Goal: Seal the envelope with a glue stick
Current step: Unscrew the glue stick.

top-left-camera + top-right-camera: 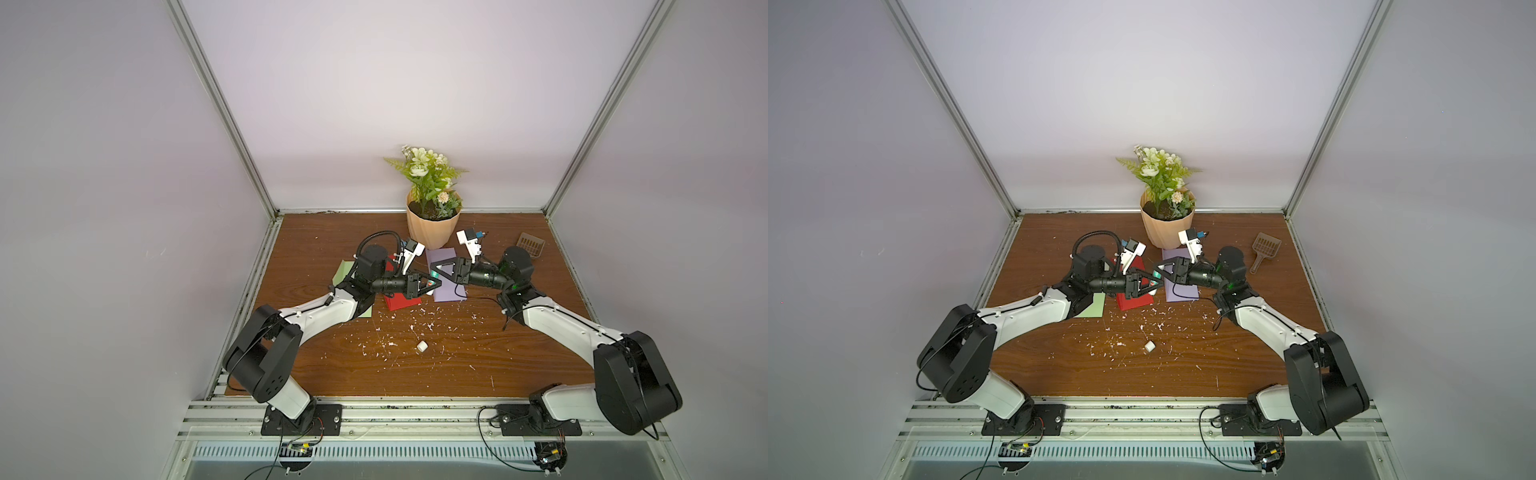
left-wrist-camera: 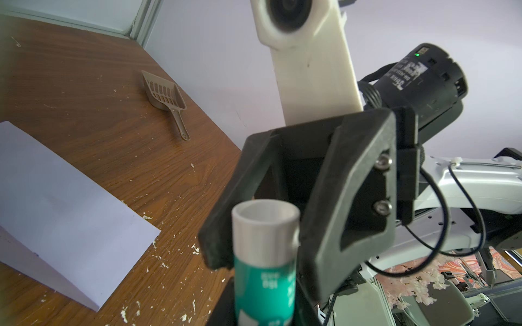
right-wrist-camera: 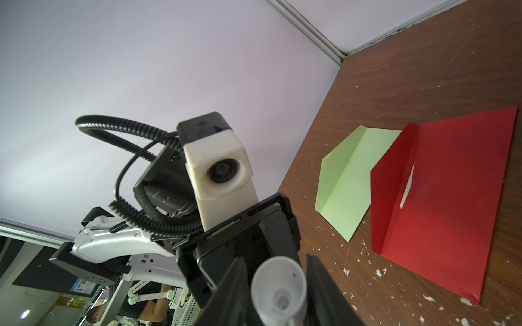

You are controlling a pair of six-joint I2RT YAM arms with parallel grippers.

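Glue stick (image 2: 265, 231), teal label (image 2: 264, 285) unreadable, pinched by left gripper (image 1: 436, 284), right gripper (image 1: 433, 271) part open around its end.

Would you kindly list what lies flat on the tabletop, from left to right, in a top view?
In a top view: light green envelope → red envelope → lavender envelope → brown slotted scoop.

Making out only white lettering on the teal-banded white plastic glue stick (image 2: 264, 285), too blurred for reading. Finding a white printed sticker on the black cylindrical motor housing (image 2: 423, 84) of the right arm, likewise too smeared for reading.
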